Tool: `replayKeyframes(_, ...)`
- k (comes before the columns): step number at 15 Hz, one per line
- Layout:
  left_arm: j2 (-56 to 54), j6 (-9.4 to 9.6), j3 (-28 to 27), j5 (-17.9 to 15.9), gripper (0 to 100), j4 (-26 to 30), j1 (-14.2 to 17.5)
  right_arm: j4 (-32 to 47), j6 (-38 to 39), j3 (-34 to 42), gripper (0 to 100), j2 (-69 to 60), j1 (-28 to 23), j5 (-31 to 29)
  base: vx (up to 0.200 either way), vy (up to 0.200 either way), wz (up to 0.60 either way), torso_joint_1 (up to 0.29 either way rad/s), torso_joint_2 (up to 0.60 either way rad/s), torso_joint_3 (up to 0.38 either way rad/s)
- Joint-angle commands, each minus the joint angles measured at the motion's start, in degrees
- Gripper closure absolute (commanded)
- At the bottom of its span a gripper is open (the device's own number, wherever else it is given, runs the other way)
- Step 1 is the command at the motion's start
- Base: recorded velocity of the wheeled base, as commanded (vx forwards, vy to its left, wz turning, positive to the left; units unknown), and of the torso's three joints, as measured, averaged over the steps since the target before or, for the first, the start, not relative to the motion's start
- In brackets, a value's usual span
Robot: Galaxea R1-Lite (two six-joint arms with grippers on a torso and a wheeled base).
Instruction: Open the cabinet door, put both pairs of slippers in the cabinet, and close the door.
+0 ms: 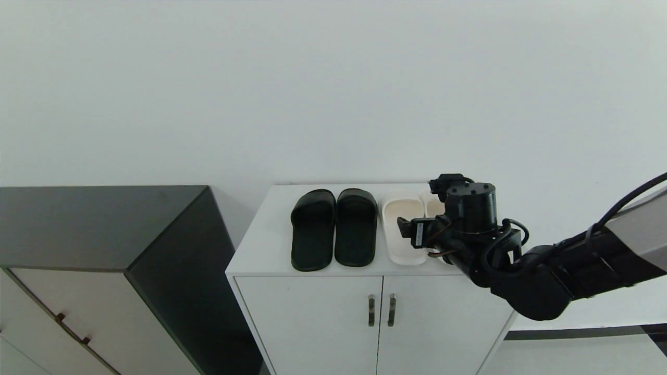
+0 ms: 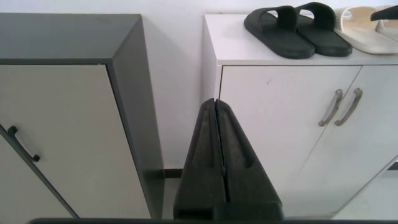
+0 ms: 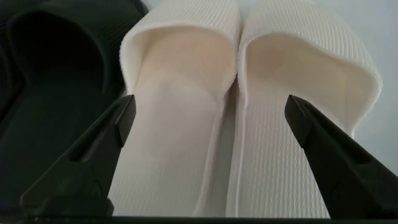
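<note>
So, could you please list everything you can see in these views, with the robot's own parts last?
white cabinet: one, white, centre of the head view, shut
handles: two, metal grey, upright, side by side at the middle of its front
black slippers: one pair, black, side by side on the cabinet's top
white slippers: one pair, off-white, same top, right of the black pair
dark cabinet: one, dark grey with pale front, left of the white one
wall: one, white, behind both
left tool: one, black, shut, low before the cabinet fronts
right tool: one, black, open, over the white pair
</note>
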Motion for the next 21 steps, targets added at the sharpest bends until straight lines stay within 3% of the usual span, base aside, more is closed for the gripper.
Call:
replayKeyframes(1, 0.0, -0.03, 0.0, 0.0, 100, 0.0, -0.1, 0.2, -0.8, -6.1, 0, 5.5, -1.5, -0.8, 0.000, 0.000, 0.00, 0.000, 0.00, 0.000)
replayKeyframes(10, 0.0, -0.12, 0.0, 0.0, 100, 0.0, 0.0, 1.8, -2.1, -16.3, 0, 12.6, -4.6, -1.2, 0.000, 0.000, 0.00, 0.000, 0.00, 0.000)
replayKeyframes(11, 0.0, -0.03, 0.0, 0.0, 100, 0.0, -0.1, 1.8, -2.2, -16.3, 100, 12.6, -4.9, -1.2, 0.000, 0.000, 0.00, 0.000, 0.00, 0.000)
replayKeyframes(15, 0.0, -0.03, 0.0, 0.2, 100, -0.1, -0.1, 1.7, -2.4, -15.8, 100, 12.4, -5.1, -1.2, 0.000, 0.000, 0.00, 0.000, 0.00, 0.000)
replayKeyframes(21, 0.0, 0.05, 0.0, 0.7, 100, -0.1, 0.0, 1.5, -5.5, -5.9, 100, -0.4, -4.1, -1.9, 0.000, 0.000, 0.00, 0.000, 0.00, 0.000)
